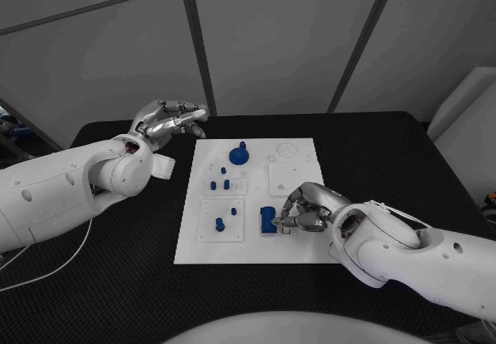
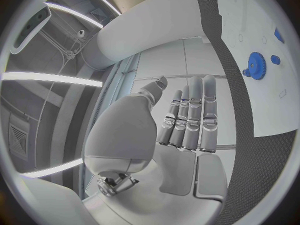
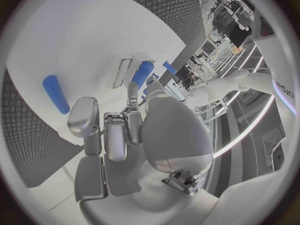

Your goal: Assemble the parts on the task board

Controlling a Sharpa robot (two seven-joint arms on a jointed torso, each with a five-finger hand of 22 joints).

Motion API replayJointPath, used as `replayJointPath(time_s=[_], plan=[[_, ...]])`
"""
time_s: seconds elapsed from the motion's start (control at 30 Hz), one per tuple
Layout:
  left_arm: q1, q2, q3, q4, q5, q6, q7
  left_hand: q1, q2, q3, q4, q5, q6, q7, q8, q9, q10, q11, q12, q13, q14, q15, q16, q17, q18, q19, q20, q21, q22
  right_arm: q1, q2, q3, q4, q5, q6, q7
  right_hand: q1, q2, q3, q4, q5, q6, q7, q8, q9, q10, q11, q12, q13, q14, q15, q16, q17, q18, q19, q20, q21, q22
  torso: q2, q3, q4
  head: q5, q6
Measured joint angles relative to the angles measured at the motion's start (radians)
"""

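We see two bulky white arms with smooth rounded shells; each ends in a silver hand, left hand (image 1: 165, 122) and right hand (image 1: 307, 208), with segmented metallic fingers; thin white cable (image 1: 46, 266) trails beneath the left arm.

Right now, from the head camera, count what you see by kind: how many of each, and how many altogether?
Board: 1
Blue wheel: 1
Blue block: 1
Small blue pegs: 5
Hands: 2, left hand and right hand
Total: 10
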Motion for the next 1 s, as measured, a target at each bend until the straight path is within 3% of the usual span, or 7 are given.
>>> replayJointPath(time_s=[0.1, 0.17, 0.33, 0.5, 1.0], plan=[[0.0, -0.002, 0.0, 0.0, 0.0, 0.0, 0.0, 0.0, 0.0, 0.0, 0.0, 0.0, 0.0, 0.0, 0.0, 0.0, 0.0, 0.0, 0.0, 0.0, 0.0, 0.0, 0.0, 0.0, 0.0, 0.0, 0.0, 0.0, 0.0, 0.0, -0.034, 0.002, 0.018, 0.002, -0.028, 0.026, 0.0, 0.0, -0.004, 0.004, 0.02, -0.013, 0.006, -0.001, 0.0, 0.0, 0.0, -0.001, 0.0, 0.0, 0.0, 0.0, 0.0, 0.0, 0.0, 0.0, 0.0, -0.005, 0.0, 0.0004, -0.0004, 0.0, 0.001], [0.0, -0.002, 0.0, 0.0, 0.0, 0.0, 0.0, 0.0, 0.0, 0.0, 0.0, 0.0, 0.0, 0.0, 0.0, 0.0, 0.0, 0.0, 0.0, 0.0, 0.0, 0.0, 0.0, 0.0, 0.0, 0.0, 0.0, 0.0, 0.0, 0.0, -0.061, 0.01, 0.027, 0.008, -0.039, 0.042, -0.002, -0.002, -0.006, 0.007, 0.025, -0.026, 0.011, -0.014, -0.004, -0.006, 0.006, -0.012, 0.0, 0.0, 0.0, 0.0, 0.0, 0.0, 0.0, 0.0, 0.0, -0.009, -0.001, 0.0, -0.0008, -0.002, 0.001], [0.0, -0.002, 0.0, -0.001, 0.0, 0.0, 0.0, 0.0, 0.0, 0.0, 0.0, 0.0, 0.0, 0.0, 0.0, 0.0, 0.0, 0.0, 0.0, 0.0, 0.0, 0.0, 0.0, 0.0, 0.0, 0.0, 0.0, 0.0, 0.0, 0.014, -0.139, 0.026, 0.031, 0.029, -0.045, 0.074, 0.001, 0.001, -0.003, 0.014, 0.029, -0.049, 0.027, -0.064, -0.028, -0.018, 0.018, -0.028, 0.0, -0.002, 0.006, 0.0, 0.0, 0.0, -0.008, 0.008, 0.0, -0.01, -0.002, -0.0012, -0.0008, -0.011, 0.003], [0.0, 0.0, 0.0, -0.001, 0.0, 0.0, 0.0, 0.0, 0.0, 0.0, 0.0, 0.0, 0.0, 0.0, 0.0, 0.0, 0.0, 0.0, 0.0, 0.0, 0.0, 0.0, 0.0, 0.0, 0.0, 0.0, 0.0, 0.0, 0.0, 0.016, -0.195, 0.028, 0.028, 0.033, -0.038, 0.091, 0.016, 0.008, 0.0, 0.017, 0.029, -0.052, 0.031, -0.094, -0.044, -0.014, 0.022, -0.028, 0.0, -0.002, 0.009, 0.0, 0.0, 0.0, -0.005, 0.01, 0.0, -0.008, -0.001, -0.0011, -0.0007, -0.021, 0.008], [0.0, 0.005, 0.0, -0.005, 0.0, 0.0, 0.0, 0.0, 0.0, 0.0, 0.0, 0.0, 0.0, 0.0, 0.0, 0.0, 0.0, 0.0, 0.0, 0.0, 0.0, 0.0, 0.004, -0.001, 0.0, 0.0, 0.0, 0.0, -0.001, 0.016, -0.219, 0.028, 0.006, -0.022, 0.042, 0.075, 0.016, 0.008, -0.013, 0.039, 0.035, -0.005, 0.027, -0.119, -0.058, -0.014, 0.022, -0.034, 0.001, -0.002, 0.009, 0.0, 0.0, 0.0, -0.006, 0.014, 0.0, -0.005, 0.001, 0.001, -0.0019, -0.036, 0.005]])
